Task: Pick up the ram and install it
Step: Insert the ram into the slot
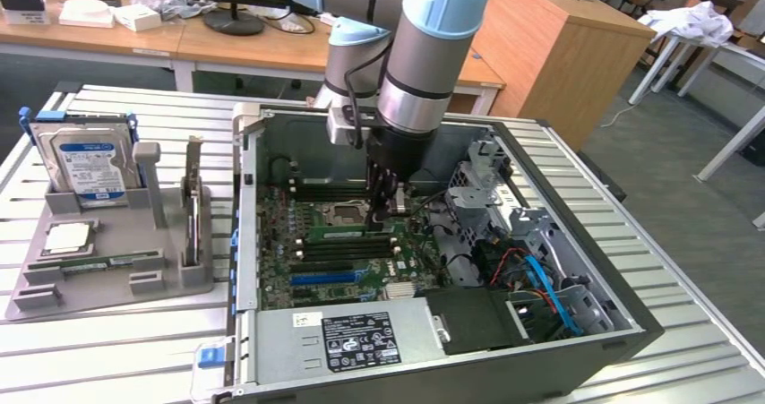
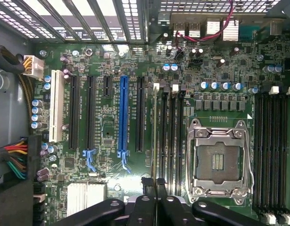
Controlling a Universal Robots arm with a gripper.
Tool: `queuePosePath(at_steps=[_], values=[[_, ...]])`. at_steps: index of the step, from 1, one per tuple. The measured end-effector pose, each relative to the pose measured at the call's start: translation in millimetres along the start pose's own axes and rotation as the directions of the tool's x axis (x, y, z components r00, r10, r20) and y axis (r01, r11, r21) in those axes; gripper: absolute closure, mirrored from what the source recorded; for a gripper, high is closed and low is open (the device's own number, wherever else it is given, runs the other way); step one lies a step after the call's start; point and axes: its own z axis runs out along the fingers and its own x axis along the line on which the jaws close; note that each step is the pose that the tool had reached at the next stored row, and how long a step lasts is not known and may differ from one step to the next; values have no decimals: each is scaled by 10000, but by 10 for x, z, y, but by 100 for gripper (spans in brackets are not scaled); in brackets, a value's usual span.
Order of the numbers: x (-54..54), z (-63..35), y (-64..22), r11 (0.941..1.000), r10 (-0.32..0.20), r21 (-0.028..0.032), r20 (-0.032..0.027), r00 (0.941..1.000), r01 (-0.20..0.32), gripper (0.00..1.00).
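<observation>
My gripper [image 1: 390, 209] reaches down into the open computer case [image 1: 622, 319], over the memory slots beside the empty CPU socket [image 1: 347, 213]. In the wrist view the black fingers [image 2: 147, 207] are shut on the ram [image 2: 156, 136], seen edge-on as a thin pale line. It runs along the memory slot furthest from the CPU socket [image 2: 218, 162], in line with that slot. I cannot tell whether it is pressed home. The three black slots [image 2: 175, 136] beside it stand empty.
A grey holder [image 1: 167, 283] on the exterior view's left carries a blue-labelled hard drive [image 1: 90, 167], a square silver chip [image 1: 68, 236] and a flat green stick [image 1: 102, 262]. A power supply [image 1: 347, 337] and drive cage [image 1: 485, 176] crowd the case.
</observation>
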Motion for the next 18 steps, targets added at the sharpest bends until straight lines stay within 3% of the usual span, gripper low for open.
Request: queuePosePath(at_steps=[10, 13, 14, 15, 17, 18], values=[[-25, 12, -25, 10000, 9, 2, 27, 10000, -9, 88], [-26, 23, -40, 10000, 12, -1, 6, 10000, -12, 88], [-26, 28, -41, 10000, 13, 0, -25, 10000, -13, 88], [-26, 32, -41, 10000, 16, -1, -97, 10000, -16, 88], [-26, 37, -41, 10000, 22, -1, -337, 9994, -22, 88], [-27, 40, -41, 10000, 25, 0, -422, 9991, -25, 88]])
